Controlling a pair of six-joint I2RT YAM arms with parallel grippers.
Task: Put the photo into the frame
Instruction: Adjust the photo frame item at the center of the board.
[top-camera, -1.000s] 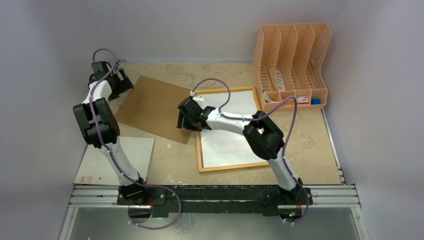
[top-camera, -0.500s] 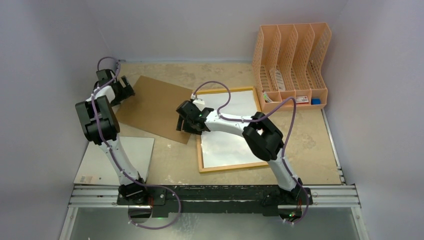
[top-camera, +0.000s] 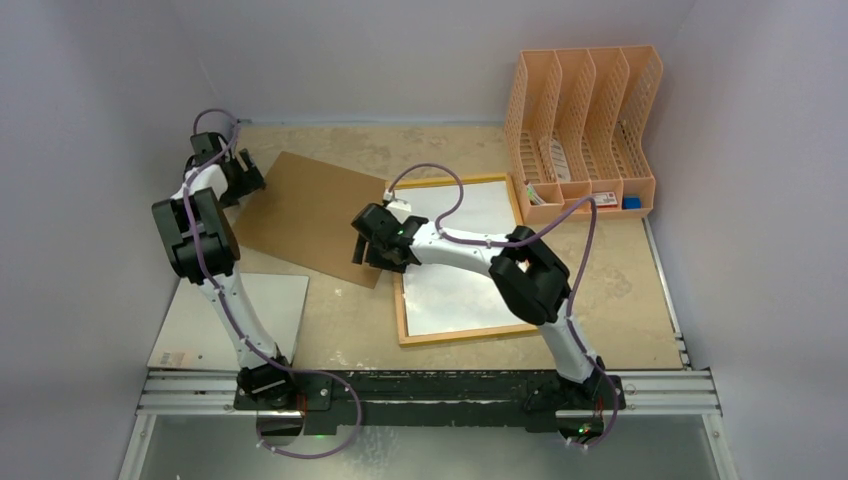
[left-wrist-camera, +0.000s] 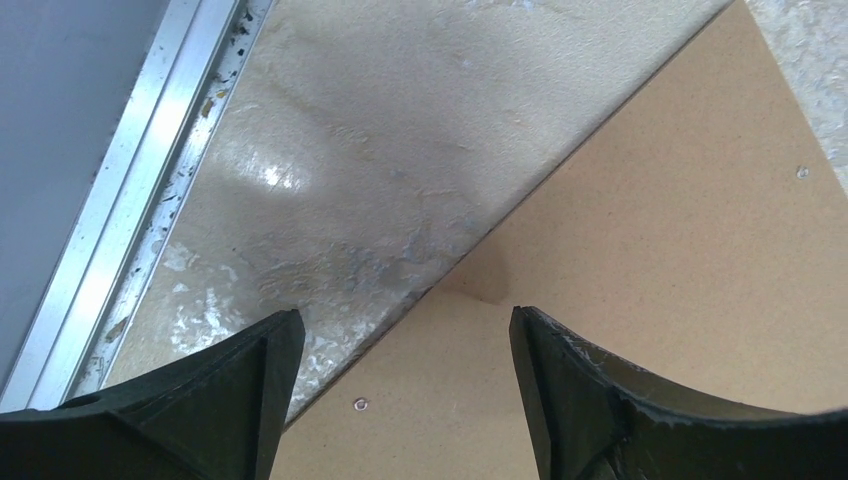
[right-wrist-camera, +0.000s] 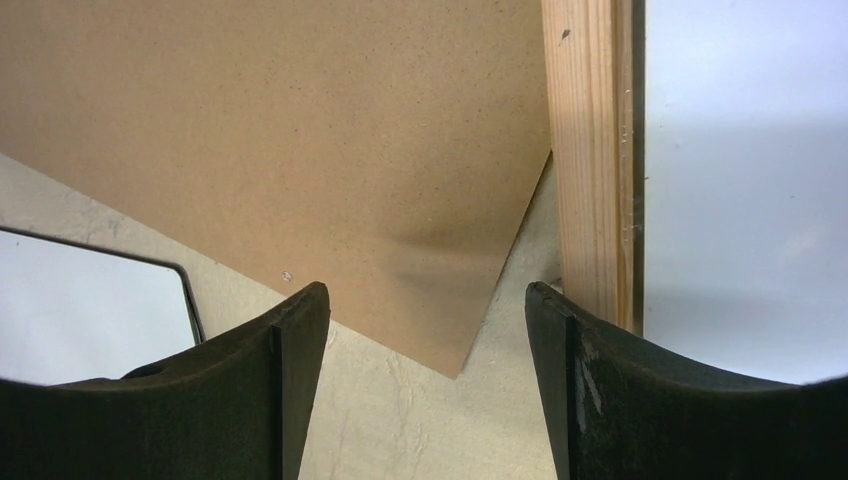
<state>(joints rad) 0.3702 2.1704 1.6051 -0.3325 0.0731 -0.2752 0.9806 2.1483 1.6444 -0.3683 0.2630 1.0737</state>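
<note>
Board (top-camera: 300, 215) pickup staged to close the frame (top-camera: 465, 333).
Frame lies back-up, table (top-camera: 620, 270) centre-right; white sheet in it is probably the photo (top-camera: 450, 305), face-down. Left gripper (left-wrist-camera: 400, 330) hangs jaws apart, empty, over the board's left edge; right gripper (right-wrist-camera: 428, 300) likewise over its near-right corner, beside the frame rail. Next: pinch both ends, lift level, seat board in frame. Count: one each of frame, photo, board, panel (top-camera: 190, 330), rack (top-camera: 585, 120).

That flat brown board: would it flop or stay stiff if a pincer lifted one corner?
The flat brown board probably stays stiff: its edges run straight, like pressed fibreboard. It looks thin, so likely light. Lying flush on the beige table, it may slide when pushed and resist being picked up.
</note>
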